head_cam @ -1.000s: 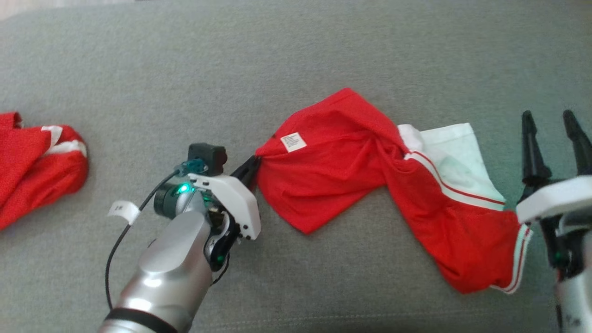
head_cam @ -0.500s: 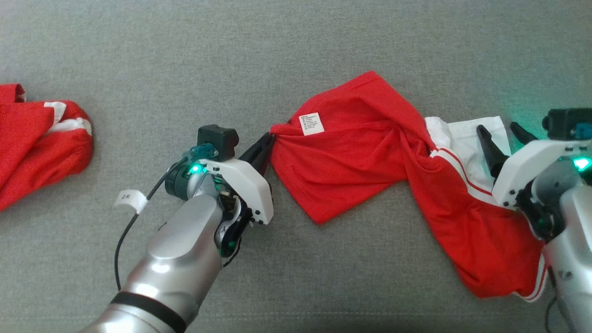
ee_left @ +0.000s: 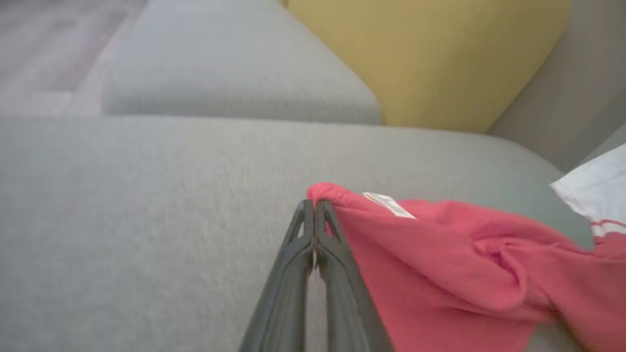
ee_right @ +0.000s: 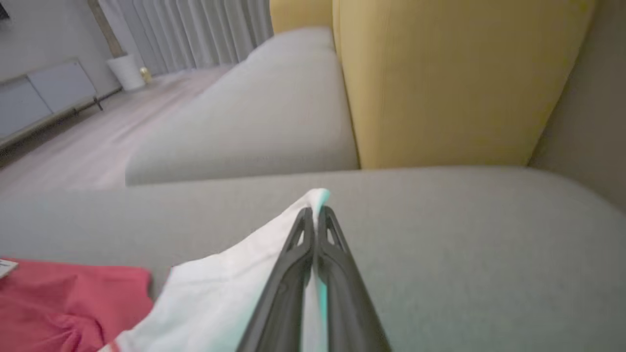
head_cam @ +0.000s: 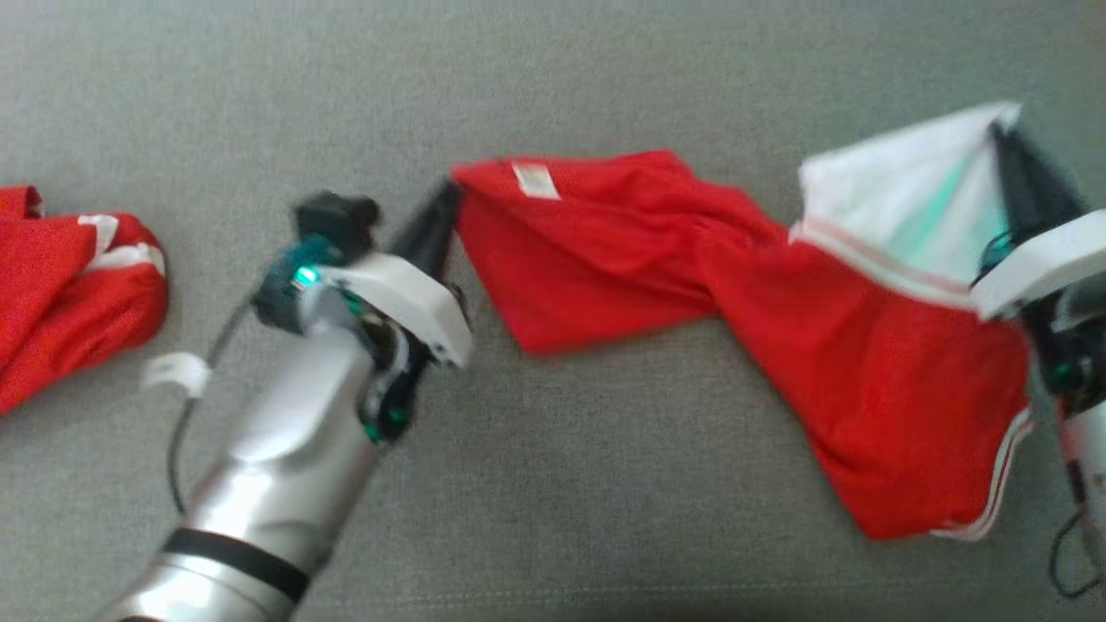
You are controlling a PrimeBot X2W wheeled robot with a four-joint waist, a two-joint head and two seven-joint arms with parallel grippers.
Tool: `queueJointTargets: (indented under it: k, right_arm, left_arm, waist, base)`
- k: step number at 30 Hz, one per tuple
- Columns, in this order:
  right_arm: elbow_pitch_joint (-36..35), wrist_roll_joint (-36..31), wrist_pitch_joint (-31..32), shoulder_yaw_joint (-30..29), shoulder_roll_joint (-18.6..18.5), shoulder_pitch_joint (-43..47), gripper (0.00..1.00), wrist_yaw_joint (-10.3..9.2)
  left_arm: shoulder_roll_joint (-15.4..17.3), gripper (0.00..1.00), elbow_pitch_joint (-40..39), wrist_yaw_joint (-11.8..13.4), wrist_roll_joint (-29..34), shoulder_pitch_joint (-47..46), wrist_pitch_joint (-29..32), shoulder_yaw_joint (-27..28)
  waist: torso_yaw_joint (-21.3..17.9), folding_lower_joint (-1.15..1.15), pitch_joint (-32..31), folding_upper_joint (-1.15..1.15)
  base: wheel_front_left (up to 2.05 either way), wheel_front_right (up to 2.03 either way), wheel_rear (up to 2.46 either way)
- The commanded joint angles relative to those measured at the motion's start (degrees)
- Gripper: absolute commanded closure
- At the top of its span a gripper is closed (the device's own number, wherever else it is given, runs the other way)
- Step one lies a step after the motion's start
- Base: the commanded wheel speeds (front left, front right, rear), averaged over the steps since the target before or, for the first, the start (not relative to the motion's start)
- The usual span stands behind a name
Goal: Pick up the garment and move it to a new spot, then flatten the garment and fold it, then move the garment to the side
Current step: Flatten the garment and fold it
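The left pincer (head_cam: pixel 445 206), mid frame, is shut on a red corner of the garment (head_cam: pixel 622 250). The right pincer (head_cam: pixel 1009 151), upper right, pinches its white corner. The garment sags, twisted, over the grey sofa (head_cam: pixel 553 78). A hard pull could slip a corner free.

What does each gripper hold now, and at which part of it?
Both hold the red garment: the left gripper pinches the red corner beside the label, the right gripper pinches the tip of the white panel.
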Motion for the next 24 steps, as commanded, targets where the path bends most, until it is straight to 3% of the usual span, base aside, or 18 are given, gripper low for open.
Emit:
queueJointTargets:
  k: [1, 2, 5, 8, 16, 24]
  right_arm:
    - [-4.0, -1.0, -2.5, -1.2, -1.5, -1.8, 1.0, 0.43]
    - [-7.5, -2.3, -4.4, -3.6, -1.6, -1.6, 1.0, 0.43]
    - [-9.6, -2.9, -5.2, -4.9, -1.6, -1.6, 1.0, 0.43]
    - [-19.0, -5.1, -6.4, -9.5, -1.6, -0.8, 1.0, 0.43]
    - [-36.0, -7.4, 0.0, -15.8, -2.0, -0.1, 1.0, 0.43]
    - [-39.3, -5.8, 6.8, -17.3, -2.3, -2.5, 1.0, 0.43]
  left_arm:
    - [3.0, 1.0, -4.0, 0.8, 0.3, -2.9, -0.9, 3.2]
    - [5.0, 1.0, -8.6, 1.8, 0.8, -2.7, -1.1, 5.0]
    - [6.1, 1.0, -11.1, 2.4, 1.1, -2.6, -1.1, 5.9]
    - [10.7, 1.0, -21.6, 5.0, 2.0, -1.5, -1.1, 9.0]
    - [19.2, 1.0, -43.1, 10.9, 2.5, 1.1, 5.2, 13.6]
    - [23.6, 1.0, -53.5, 14.4, 4.0, 1.1, 11.6, 15.0]
  waist:
    - [-0.5, 0.0, -1.8, 0.0]
    - [-0.6, 0.0, -3.4, 0.0]
    - [-0.6, 0.0, -4.3, 0.0]
    - [-0.9, 0.0, -7.5, 0.0]
    - [-1.1, 0.0, -13.1, 0.0]
    - [-1.3, 0.0, -16.6, 0.0]
  base:
    - [0.0, 0.0, 0.0]
    - [0.0, 0.0, 0.0]
    - [0.0, 0.0, 0.0]
    - [0.0, 0.0, 0.0]
    - [0.0, 0.0, 0.0]
    - [0.0, 0.0, 0.0]
